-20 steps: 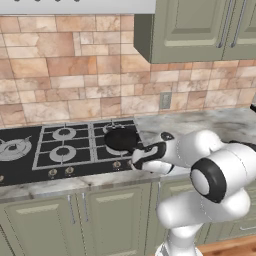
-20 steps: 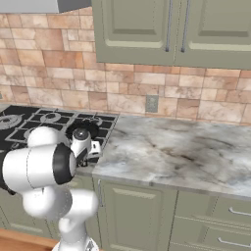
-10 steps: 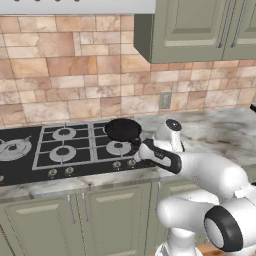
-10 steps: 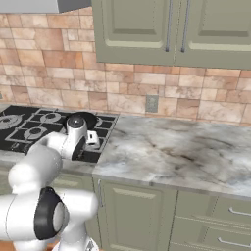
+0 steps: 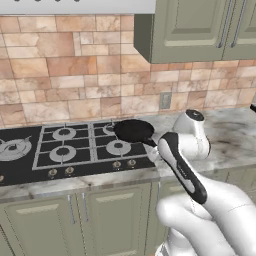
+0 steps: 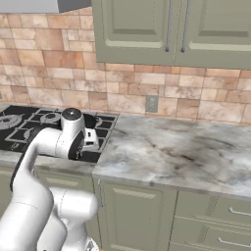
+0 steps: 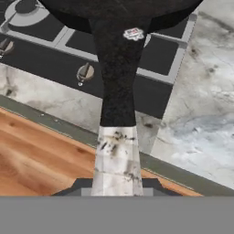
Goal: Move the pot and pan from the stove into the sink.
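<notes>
Pinched on the far end of the pan's (image 7: 119, 18) long handle (image 7: 118, 132), the gripper (image 7: 117, 185) holds it lifted above the stove's (image 5: 75, 150) right edge (no sink in sight), so the overhanging weight may twist it loose.

The pan (image 5: 134, 131) has risen off the stove (image 5: 30, 160), carried rightward.
</notes>
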Robot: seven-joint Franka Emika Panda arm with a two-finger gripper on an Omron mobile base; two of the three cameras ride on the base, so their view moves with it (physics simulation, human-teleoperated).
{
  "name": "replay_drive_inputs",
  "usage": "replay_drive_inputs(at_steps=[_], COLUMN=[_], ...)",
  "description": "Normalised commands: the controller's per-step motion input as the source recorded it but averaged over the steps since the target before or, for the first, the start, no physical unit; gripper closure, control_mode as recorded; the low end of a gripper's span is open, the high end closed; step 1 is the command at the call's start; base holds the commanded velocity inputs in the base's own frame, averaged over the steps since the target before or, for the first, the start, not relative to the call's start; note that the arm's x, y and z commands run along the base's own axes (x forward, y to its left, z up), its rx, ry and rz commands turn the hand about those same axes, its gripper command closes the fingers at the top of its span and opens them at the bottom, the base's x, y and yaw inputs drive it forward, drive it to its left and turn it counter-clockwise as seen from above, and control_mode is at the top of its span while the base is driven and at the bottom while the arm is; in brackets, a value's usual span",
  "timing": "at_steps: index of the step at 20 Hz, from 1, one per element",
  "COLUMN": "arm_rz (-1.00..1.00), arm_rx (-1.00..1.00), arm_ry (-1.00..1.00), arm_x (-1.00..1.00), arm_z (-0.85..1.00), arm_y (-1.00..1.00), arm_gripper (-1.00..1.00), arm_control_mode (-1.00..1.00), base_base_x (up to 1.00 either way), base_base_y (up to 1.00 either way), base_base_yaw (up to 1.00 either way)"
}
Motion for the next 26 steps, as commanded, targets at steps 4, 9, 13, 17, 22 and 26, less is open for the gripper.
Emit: replay_drive_inputs(at_steps=[4, 9, 13, 17, 22, 26], arm_rz=[0.00, 0.05, 0.03, 0.00, 0.00, 0.00], arm_rx=[0.01, 0.00, 0.02, 0.00, 0.00, 0.00], arm_ry=[-0.01, -0.08, -0.19, 0.00, 0.00, 0.00], arm_x=[-1.00, -1.00, -0.63, 0.00, -0.13, 0.00], arm_z=[0.46, 0.43, 0.20, 0.00, -0.01, 0.00], arm_y=[-0.39, -0.33, -0.17, 0.00, -0.01, 0.00], arm_gripper=[1.00, 1.00, 1.00, 1.00, 1.00, 1.00], arm_control_mode=[-1.00, -1.00, -1.00, -1.00, 1.00, 1.00], base_base_x=[0.00, 0.00, 0.00, 0.00, -0.33, -0.89], base_base_y=[0.00, 0.00, 0.00, 0.00, -0.11, -0.32], base_base_yaw=[0.00, 0.00, 0.00, 0.00, 0.00, 0.00])
